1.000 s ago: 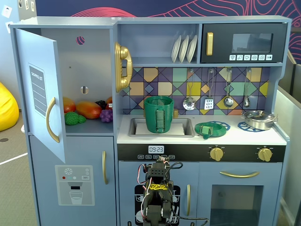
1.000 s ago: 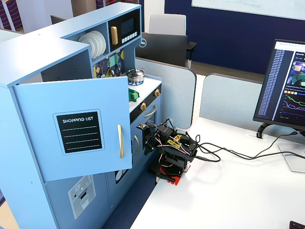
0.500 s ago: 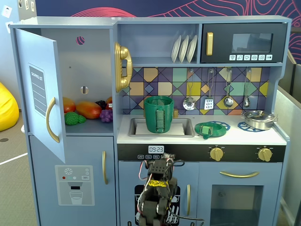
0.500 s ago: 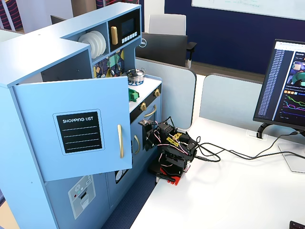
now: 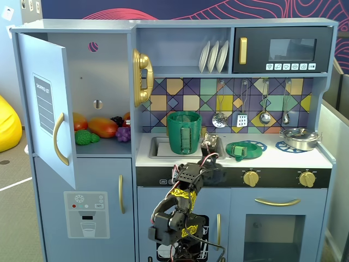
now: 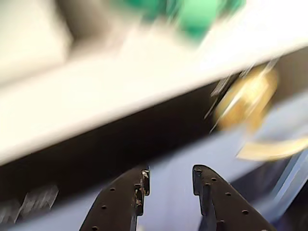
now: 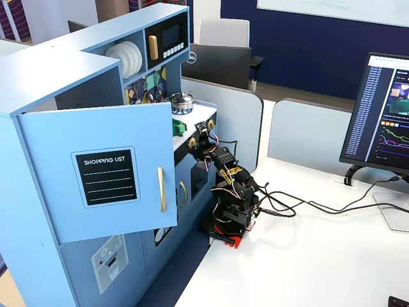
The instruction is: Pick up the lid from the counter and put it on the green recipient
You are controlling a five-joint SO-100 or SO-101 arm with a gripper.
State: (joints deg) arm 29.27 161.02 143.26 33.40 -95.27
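Note:
In a fixed view the green lid (image 5: 238, 149) lies flat on a blue burner ring on the counter, right of the sink. The tall green recipient (image 5: 184, 132) stands upright in the sink, handle facing front. My gripper (image 5: 209, 144) is raised at the counter's front edge, between the recipient and the lid, touching neither. The blurred wrist view shows the gripper (image 6: 171, 174) open with nothing between its black fingers, and a green blur, probably the lid (image 6: 192, 17), at the top. From the side view the gripper (image 7: 203, 131) sits just right of the lid (image 7: 179, 126); the open door hides the recipient.
A silver pot (image 5: 299, 138) stands on the far-right burner ring. Gold knobs (image 5: 251, 177) line the black panel under the counter. The fridge door (image 5: 46, 125) hangs open at the left. Utensils (image 5: 242, 117) hang on the back wall. Cables and a monitor (image 7: 383, 115) occupy the desk.
The arm has swung up from low in front of the dishwasher door to the counter's front edge. The lid and the recipient have not moved.

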